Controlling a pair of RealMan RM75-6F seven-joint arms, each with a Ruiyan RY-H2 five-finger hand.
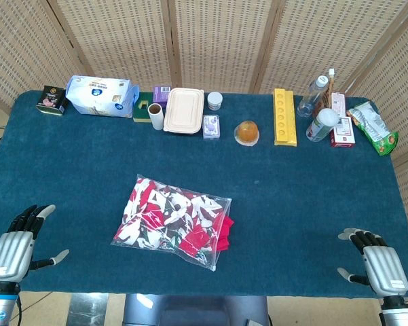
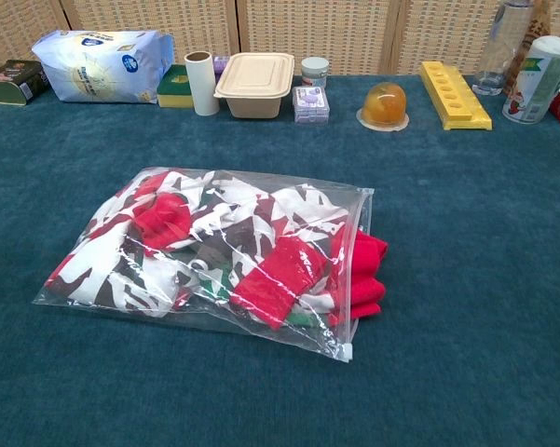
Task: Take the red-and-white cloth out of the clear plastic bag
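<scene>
A clear plastic bag (image 1: 144, 231) (image 2: 102, 298) lies flat in the middle of the blue table. Inside it is the crumpled red-and-white cloth (image 1: 170, 214) (image 2: 214, 242). A red edge of the cloth sticks out of the bag's mouth on the right (image 2: 368, 270). My left hand (image 1: 17, 241) hovers over the table's front left corner, fingers spread, holding nothing. At the front right corner my right hand (image 1: 375, 261) hovers the same way, empty. Both hands are far from the bag and show only in the head view.
Along the back edge stand a dark tin (image 1: 51, 99), a blue-white packet (image 1: 100, 95), a cardboard roll (image 1: 155, 115), a beige lunch box (image 1: 184, 110), an orange jelly cup (image 1: 247, 132), a yellow tray (image 1: 284, 116), bottles (image 1: 313, 95) and a green snack bag (image 1: 373, 127).
</scene>
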